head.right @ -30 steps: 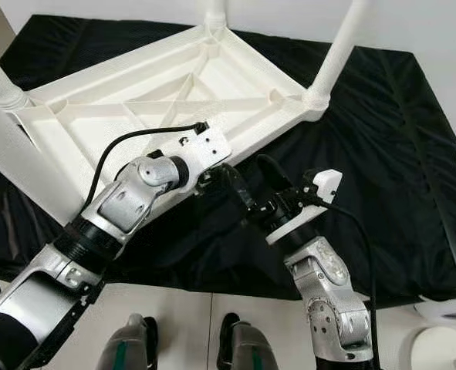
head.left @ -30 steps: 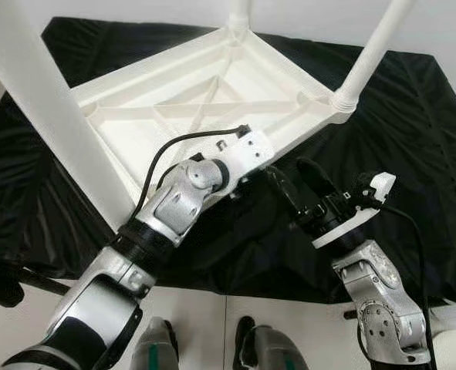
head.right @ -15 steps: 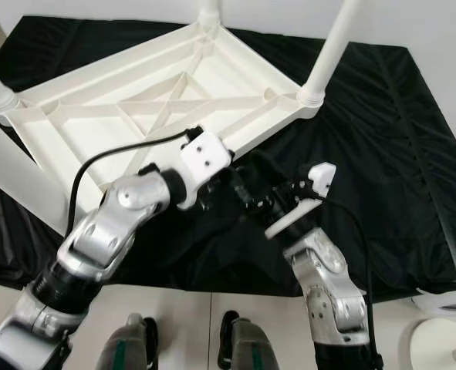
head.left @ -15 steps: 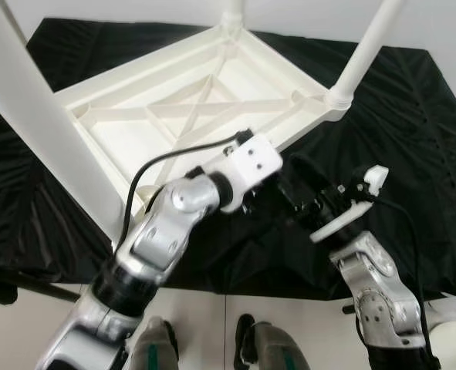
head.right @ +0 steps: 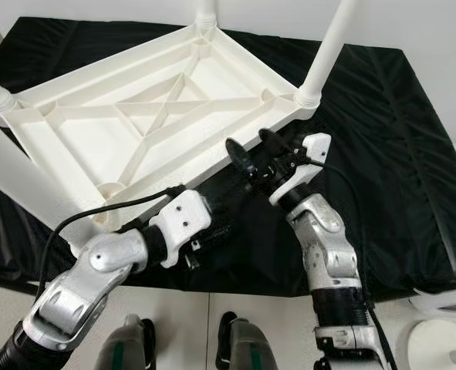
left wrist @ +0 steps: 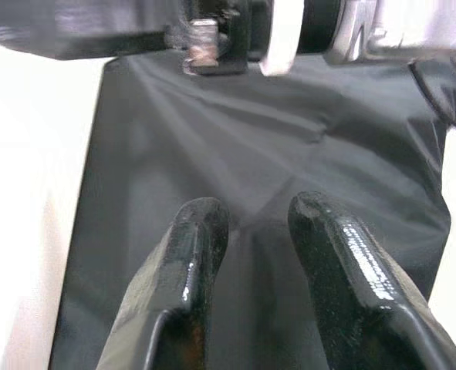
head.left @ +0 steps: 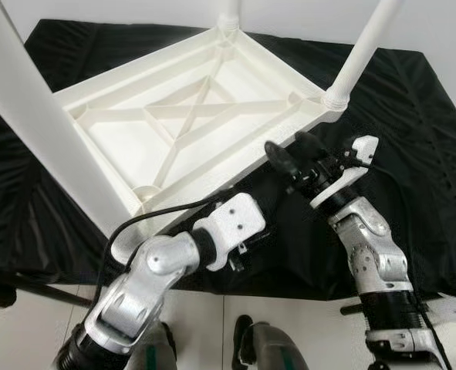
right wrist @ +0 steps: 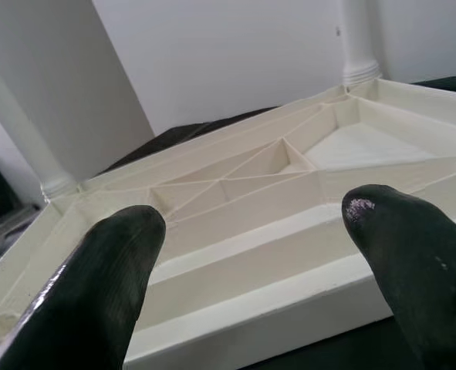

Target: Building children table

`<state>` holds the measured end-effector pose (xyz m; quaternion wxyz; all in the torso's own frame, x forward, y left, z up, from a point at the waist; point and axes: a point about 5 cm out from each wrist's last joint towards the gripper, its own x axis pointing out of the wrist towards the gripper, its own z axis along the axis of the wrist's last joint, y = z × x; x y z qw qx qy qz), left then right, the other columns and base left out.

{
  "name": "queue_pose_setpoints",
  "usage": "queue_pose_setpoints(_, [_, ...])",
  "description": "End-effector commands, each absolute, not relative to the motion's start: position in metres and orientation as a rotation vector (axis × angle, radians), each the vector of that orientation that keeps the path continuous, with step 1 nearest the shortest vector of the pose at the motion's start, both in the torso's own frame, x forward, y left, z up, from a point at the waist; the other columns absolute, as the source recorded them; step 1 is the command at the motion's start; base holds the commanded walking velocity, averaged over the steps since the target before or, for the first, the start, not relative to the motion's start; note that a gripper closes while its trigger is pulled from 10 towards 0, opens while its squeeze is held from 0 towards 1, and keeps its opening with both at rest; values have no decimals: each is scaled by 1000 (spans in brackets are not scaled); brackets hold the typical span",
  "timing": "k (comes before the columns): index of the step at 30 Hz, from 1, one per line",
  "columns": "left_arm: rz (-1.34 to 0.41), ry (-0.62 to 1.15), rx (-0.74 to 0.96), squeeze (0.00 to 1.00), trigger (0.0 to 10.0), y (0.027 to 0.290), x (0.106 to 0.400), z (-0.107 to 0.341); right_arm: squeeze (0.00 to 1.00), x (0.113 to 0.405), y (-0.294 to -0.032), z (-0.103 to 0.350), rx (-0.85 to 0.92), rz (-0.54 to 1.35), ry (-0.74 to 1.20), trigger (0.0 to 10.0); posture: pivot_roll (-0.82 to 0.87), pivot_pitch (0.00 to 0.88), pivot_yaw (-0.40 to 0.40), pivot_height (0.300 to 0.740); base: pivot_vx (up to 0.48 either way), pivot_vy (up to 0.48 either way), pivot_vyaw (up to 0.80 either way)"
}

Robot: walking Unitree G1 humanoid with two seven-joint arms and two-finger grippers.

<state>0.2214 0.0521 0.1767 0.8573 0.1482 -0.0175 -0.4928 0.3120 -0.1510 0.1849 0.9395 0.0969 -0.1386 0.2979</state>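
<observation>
Beside the upturned table's [head.left: 183, 116] near rim, my right gripper [head.left: 287, 150] hovers with fingers spread; my left gripper [left wrist: 255, 254], slightly parted, empty, hangs over the black cloth [head.left: 413, 154].

Bright, even light; head views sharp. Glare streaks the left gripper's fingers [left wrist: 332, 247]; close wrist fingertips blur.

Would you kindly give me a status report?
Right gripper open at upturned table edge. Left gripper open, empty, over black cloth. Nothing blocking.
</observation>
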Motion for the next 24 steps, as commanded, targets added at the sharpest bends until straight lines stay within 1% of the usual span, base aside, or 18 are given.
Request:
queue_pose_setpoints(1, [-1046,-22,296,0,10000,54,218,177,0,313,-154,181,185,603,-273,10000,105,137,-78,740,0,0,0])
queue_pose_setpoints(3, [-1041,-13,279,0,10000,57,216,176,0,315,-154,180,180,604,-274,10000,106,137,-79,740,0,0,0])
queue_pose_setpoints(6, [-1062,19,224,0,10000,70,204,174,0,325,-154,179,164,606,-267,10000,127,137,-101,740,0,0,0])
queue_pose_setpoints(13, [-1080,47,194,0,10000,81,193,174,0,335,-154,179,146,619,-271,10000,145,140,-117,740,0,0,0])
queue_pose_setpoints(17, [-1099,88,139,0,10000,96,181,174,0,351,-148,183,124,654,-270,10000,165,144,-137,740,0,0,0])
queue_pose_setpoints(24, [-1125,134,98,0,10000,108,170,174,0,361,-144,188,102,681,-271,10000,187,143,-154,740,0,0,0])
